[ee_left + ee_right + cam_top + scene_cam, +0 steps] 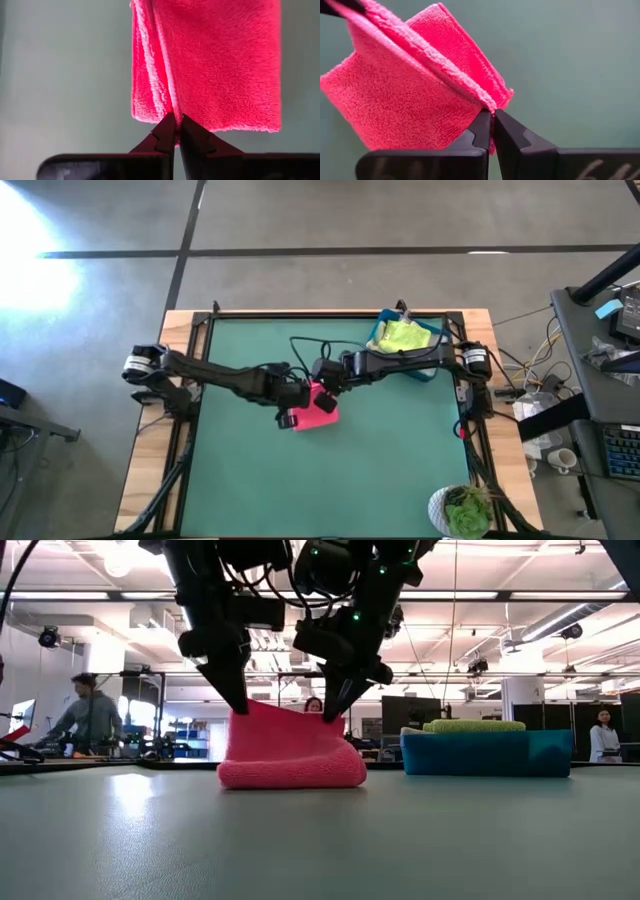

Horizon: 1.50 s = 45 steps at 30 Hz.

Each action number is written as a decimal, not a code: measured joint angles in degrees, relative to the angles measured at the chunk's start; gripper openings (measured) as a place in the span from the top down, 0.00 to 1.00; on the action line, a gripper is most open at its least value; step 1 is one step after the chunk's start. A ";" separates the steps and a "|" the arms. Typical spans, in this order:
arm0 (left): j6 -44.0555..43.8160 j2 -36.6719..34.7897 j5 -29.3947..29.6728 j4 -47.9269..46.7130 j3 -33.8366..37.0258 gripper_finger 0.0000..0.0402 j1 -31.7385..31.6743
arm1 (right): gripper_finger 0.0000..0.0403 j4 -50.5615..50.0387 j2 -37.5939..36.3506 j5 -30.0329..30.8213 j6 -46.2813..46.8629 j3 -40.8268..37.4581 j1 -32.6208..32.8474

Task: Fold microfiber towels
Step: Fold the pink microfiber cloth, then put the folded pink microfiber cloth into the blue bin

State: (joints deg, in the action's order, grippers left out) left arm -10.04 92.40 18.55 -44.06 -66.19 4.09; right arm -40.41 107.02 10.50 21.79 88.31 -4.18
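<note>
So, I've got the green table (260,480) with the blue bin (432,338) up around 1 o'clock, a lime towel (402,335) piled on top of it. The pink towel (322,410) sits near the middle, folded over on itself, top edge pulled up. The left gripper (175,131) is pinched tight on one corner of that edge, and the right gripper (491,127) is clamped on the other.

Bright glare washes the floor (40,230) top-left; ceiling strip lights (520,595) backlight the arms.
</note>
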 joint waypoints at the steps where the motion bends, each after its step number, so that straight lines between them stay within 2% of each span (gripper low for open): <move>1: -0.03 0.22 0.37 -0.06 0.00 0.99 -0.03 | 0.98 0.15 0.00 0.06 -0.57 0.00 -0.01; 8: -0.04 1.00 4.72 -0.43 0.04 0.97 -0.03 | 0.90 2.23 0.04 0.25 -3.89 -0.07 -0.21; 17: -0.11 1.00 6.41 -0.70 0.03 0.78 -0.66 | 0.73 2.23 -0.01 1.67 -6.05 -0.07 -1.96; 23: -1.45 0.53 7.53 -9.36 -3.25 0.66 -1.36 | 0.67 -2.62 -2.11 1.23 -6.40 0.19 -2.76; 28: -3.08 -0.67 5.71 -13.70 -4.81 0.64 -0.27 | 0.67 -10.73 -5.46 1.15 -6.70 -0.04 -2.47; 32: -3.15 -1.69 5.04 -10.24 -4.08 0.64 3.23 | 0.70 -16.27 -8.93 1.14 -7.69 -1.52 -0.69; 35: -3.10 -1.69 4.85 -5.03 -3.02 0.64 6.40 | 0.71 -16.36 -12.12 0.33 -9.60 -4.70 1.55; 42: -3.13 -1.59 4.28 13.21 3.59 0.64 10.58 | 0.74 -4.08 -18.02 -4.68 -12.05 -16.35 5.80; 45: -3.10 -1.39 2.42 15.45 5.73 0.64 10.95 | 0.74 1.83 -18.36 -8.70 -12.16 -20.43 6.35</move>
State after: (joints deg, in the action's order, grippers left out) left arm -13.15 91.02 20.97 -28.62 -60.46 15.03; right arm -38.58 88.66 1.80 9.64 67.88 2.17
